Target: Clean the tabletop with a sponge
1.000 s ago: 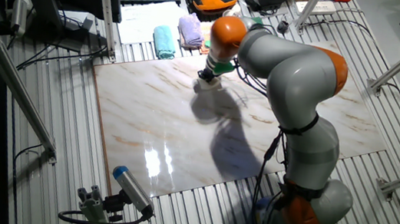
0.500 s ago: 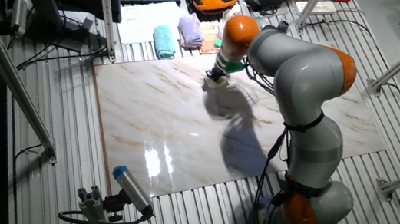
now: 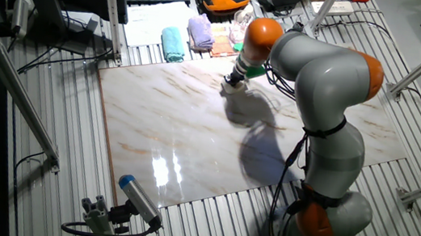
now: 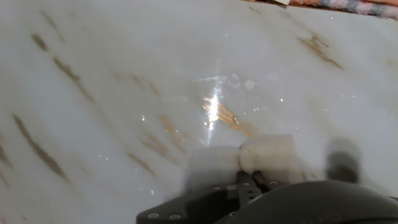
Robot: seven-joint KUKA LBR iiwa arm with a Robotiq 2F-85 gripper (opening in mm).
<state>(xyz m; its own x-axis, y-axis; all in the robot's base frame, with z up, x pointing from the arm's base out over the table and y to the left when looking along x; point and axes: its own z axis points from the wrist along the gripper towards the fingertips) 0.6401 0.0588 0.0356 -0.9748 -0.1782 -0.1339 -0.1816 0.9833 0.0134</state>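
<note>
One sponge (image 4: 268, 154) sits under the hand (image 3: 233, 84), on the tabletop (image 3: 169, 121).

Fixed view: sharp, even overhead light; glare on near tabletop (image 3: 167, 165), arm shadow mid-slab. Hand view: soft, blurry, central glint, sponge (image 4: 268, 154) unfocused.

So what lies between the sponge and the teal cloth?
Only bare tabletop, then ribbed grey surface, between the sponge in the tool and the teal cloth, in the fixed view.
</note>
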